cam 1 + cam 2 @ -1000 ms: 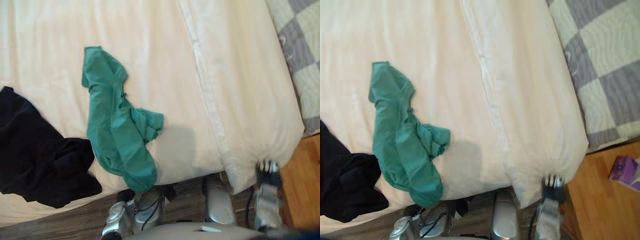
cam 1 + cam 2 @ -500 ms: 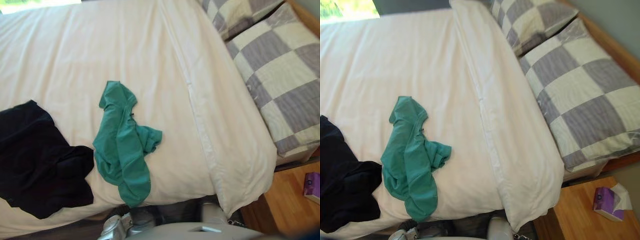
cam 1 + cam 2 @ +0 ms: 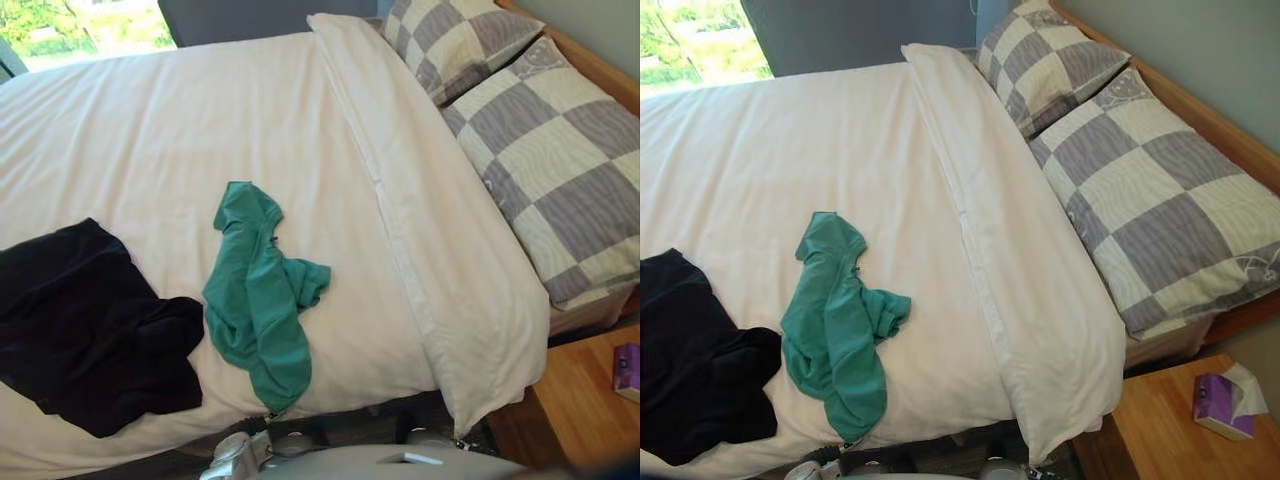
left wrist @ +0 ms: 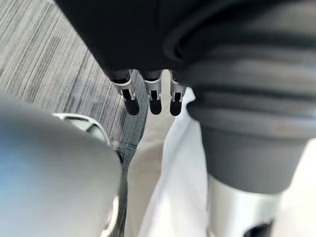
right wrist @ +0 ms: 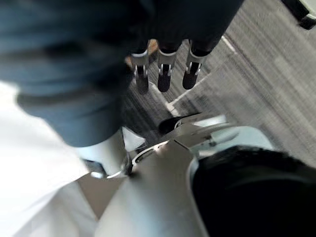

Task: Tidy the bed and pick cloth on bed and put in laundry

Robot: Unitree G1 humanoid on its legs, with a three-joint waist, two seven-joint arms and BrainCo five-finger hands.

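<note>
A green cloth (image 3: 255,300) lies crumpled near the front edge of the white bed (image 3: 150,150). To its left, a black cloth (image 3: 90,330) is spread out, also by the front edge. My left hand (image 4: 150,101) hangs low over the grey floor beside the white sheet's edge (image 4: 168,173), fingers straight and empty. In its own wrist view my right hand (image 5: 165,79) points down at the floor, its fingers straight too, holding nothing.
A folded white duvet (image 3: 440,260) runs along the bed's right part. Two grey-checked pillows (image 3: 1160,190) lie at the head against a wooden frame (image 3: 1200,110). A wooden nightstand (image 3: 1160,435) at lower right carries a purple tissue box (image 3: 1225,405).
The head camera has tilted up, bringing the pillows and the far bed into view. My right hand was at the white duvet's front corner and has dropped almost out of the eye views.
</note>
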